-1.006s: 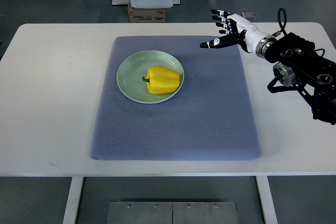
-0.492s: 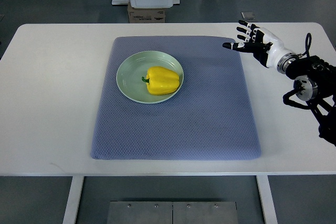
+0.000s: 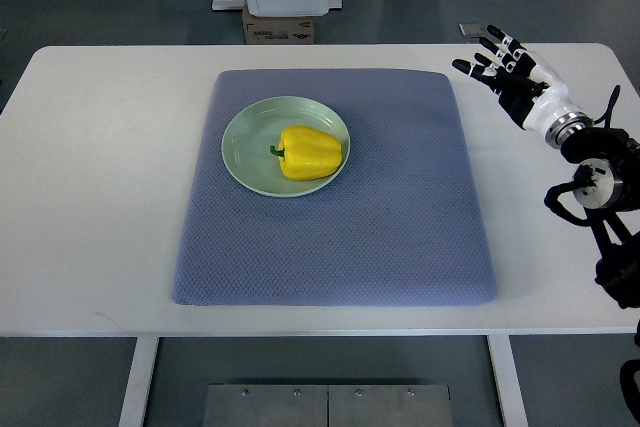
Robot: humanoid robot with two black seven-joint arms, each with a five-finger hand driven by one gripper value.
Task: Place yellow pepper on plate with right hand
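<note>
Fingers [image 3: 487,60] of the right hand [image 3: 510,77] are spread and hold nothing; the hand hangs over the white surface [image 3: 100,197], just beside the far right corner of the blue mat [image 3: 400,227]. Compared with a second ago, the hand has moved back from above the mat toward the right edge, and the arm is now drawn in close to that side. I judge this as a retreat after the release, so the task looks complete. The yellow pepper [image 3: 311,152] lies on its side in the pale green plate [image 3: 240,147], with its green stem pointing left; it seems to rest fully inside the rim, though the steep view makes this hard to confirm. The plate sits on the far left part of the mat.
</note>
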